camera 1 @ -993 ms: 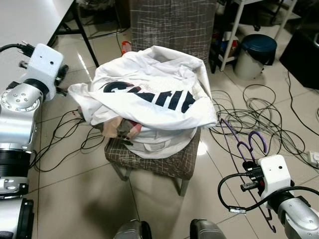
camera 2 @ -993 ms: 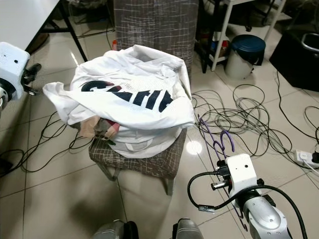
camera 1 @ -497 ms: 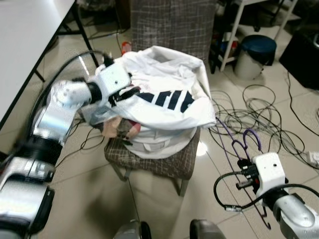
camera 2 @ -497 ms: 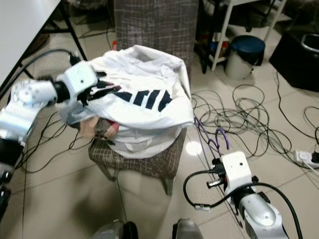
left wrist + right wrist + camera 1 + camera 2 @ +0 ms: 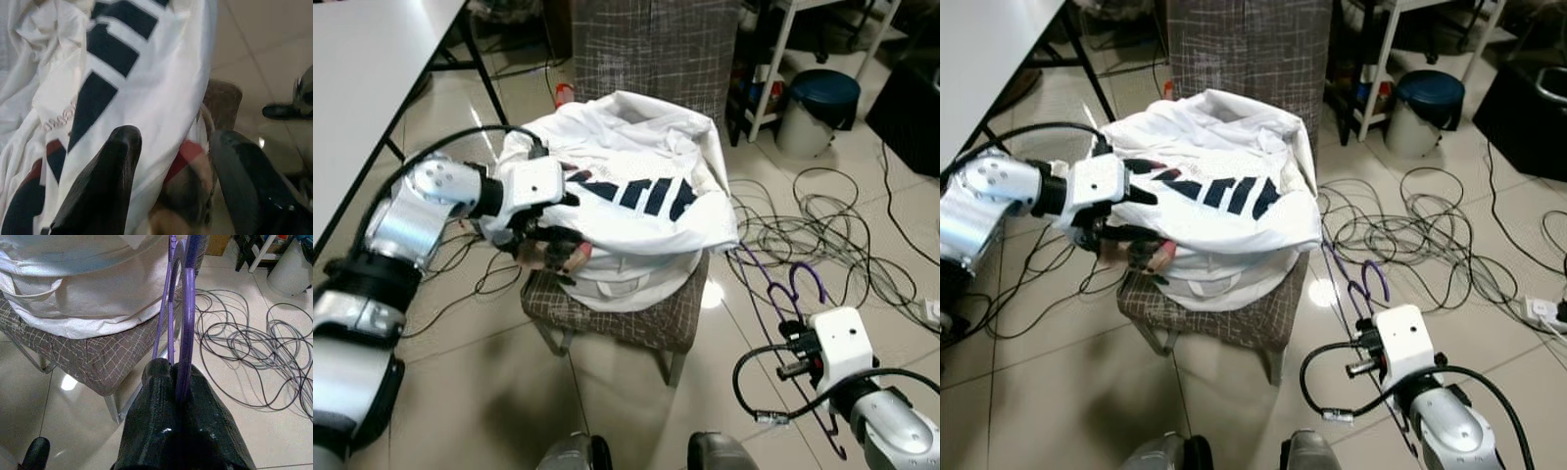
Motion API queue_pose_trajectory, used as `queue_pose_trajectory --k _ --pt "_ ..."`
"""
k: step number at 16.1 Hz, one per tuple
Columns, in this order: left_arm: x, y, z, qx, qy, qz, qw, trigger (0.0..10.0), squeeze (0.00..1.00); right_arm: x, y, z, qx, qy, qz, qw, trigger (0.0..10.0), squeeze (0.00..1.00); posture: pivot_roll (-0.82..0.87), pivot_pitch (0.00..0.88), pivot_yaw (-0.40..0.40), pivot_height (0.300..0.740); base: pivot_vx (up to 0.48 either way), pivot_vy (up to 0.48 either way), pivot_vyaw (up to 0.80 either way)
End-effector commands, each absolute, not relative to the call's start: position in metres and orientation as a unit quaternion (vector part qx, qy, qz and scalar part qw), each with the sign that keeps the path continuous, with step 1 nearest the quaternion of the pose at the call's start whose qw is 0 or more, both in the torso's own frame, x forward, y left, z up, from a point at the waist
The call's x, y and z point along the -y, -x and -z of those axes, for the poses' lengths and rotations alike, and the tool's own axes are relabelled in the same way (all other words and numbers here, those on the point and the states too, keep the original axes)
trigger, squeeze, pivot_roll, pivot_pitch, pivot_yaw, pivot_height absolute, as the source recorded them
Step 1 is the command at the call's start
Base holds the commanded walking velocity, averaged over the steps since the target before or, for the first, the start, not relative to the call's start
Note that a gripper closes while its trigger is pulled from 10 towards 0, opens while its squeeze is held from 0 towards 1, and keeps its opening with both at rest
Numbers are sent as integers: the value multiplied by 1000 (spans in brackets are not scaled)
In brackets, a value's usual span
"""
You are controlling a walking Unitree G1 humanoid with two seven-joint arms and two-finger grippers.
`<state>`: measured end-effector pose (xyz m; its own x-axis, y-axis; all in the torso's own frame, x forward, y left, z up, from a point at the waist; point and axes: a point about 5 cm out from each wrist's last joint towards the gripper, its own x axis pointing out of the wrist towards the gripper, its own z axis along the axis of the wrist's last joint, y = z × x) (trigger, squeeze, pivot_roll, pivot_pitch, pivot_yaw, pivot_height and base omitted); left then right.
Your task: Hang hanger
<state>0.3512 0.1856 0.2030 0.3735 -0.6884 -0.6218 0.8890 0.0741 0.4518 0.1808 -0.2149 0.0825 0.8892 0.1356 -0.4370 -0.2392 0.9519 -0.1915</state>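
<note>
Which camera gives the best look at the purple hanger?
The right wrist view: the purple hanger runs close-up between the right gripper's shut fingers. Both eye views show it small, low beside the chair.

Large dark block letters run across the white shirt in the middle of the frame, but folds leave them unreadable.

Your left gripper reaches forward with fingers spread, while your right gripper stays low, fingers clamped together.
</note>
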Motion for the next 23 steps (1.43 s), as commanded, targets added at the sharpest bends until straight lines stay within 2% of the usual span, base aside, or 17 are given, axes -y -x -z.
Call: queue_pose_trajectory --k 1,4,6,12,14,15,16,17,18,23 --pt "-191 -354 -203 -134 -441 533 710 10000 0 213 -181 -87 -205 123 -102 966 10000 0 -161 104 107 740 0 0 0" --pt "-186 -364 -194 -116 -490 492 710 10000 0 213 -182 -87 -204 124 -104 966 10000 0 -165 100 106 740 0 0 0" --pt "-180 -369 -192 -90 -502 470 720 10000 0 213 -181 -88 -203 124 -104 966 10000 0 -170 100 108 740 0 0 0" --pt "-184 -370 -183 -117 -523 486 690 9922 0 215 -178 -89 -206 124 -102 965 10000 0 -176 106 108 740 0 0 0" --pt "-186 -370 -180 -127 -525 484 688 5294 0 214 -178 -88 -208 124 -107 964 10000 0 -174 106 105 740 0 0 0" --pt "-188 -371 -177 -134 -530 477 689 3373 0 212 -178 -88 -210 122 -122 962 10000 0 -177 108 102 740 0 0 0" --pt "-189 -371 -176 -135 -531 476 688 3373 0 211 -177 -89 -210 122 -126 962 10000 0 -177 109 101 740 0 0 0" --pt "-189 -372 -176 -135 -533 471 690 1255 0 211 -177 -89 -210 123 -129 961 10000 0 -179 109 99 740 0 0 0" --pt "-190 -373 -175 -138 -534 466 692 0 0 211 -177 -89 -211 125 -130 961 10000 0 -179 110 96 740 0 0 0" --pt "-190 -376 -170 -135 -539 444 703 0 0 211 -176 -90 -213 129 -135 959 10000 0 -182 116 93 740 0 0 0"
